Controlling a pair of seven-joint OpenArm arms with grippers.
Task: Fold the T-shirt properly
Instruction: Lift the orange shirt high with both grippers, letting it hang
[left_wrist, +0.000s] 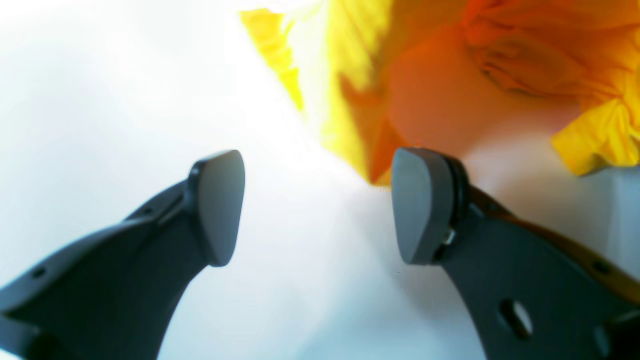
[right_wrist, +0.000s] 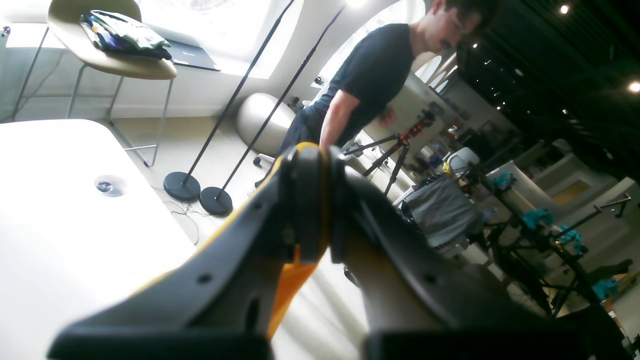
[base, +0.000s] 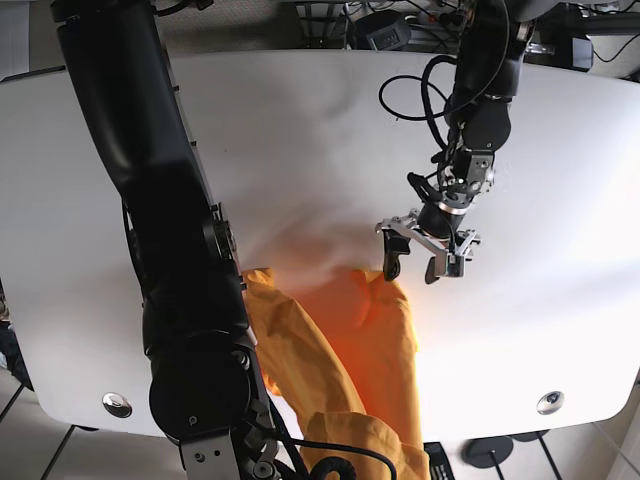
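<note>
The yellow-orange T-shirt (base: 340, 345) lies crumpled on the white table (base: 300, 130) at the front middle, and one part trails off the front edge. In the left wrist view the shirt (left_wrist: 450, 75) fills the upper right. My left gripper (base: 418, 258) is open and empty, just beyond the shirt's far edge. Its dark pads (left_wrist: 220, 205) stand wide apart over bare table, and the shirt's corner lies close to the right pad. My right gripper (right_wrist: 327, 200) is shut on a fold of the shirt (right_wrist: 292, 285). In the base view that gripper is out of frame, past the bottom edge.
Metal discs sit near the table's front corners (base: 117, 404) (base: 549, 402). A cable (base: 410, 95) loops off the left arm. Beyond the table edge a person (right_wrist: 370, 85), a chair with clothes (right_wrist: 115, 45) and two stand bases (right_wrist: 200, 192) show.
</note>
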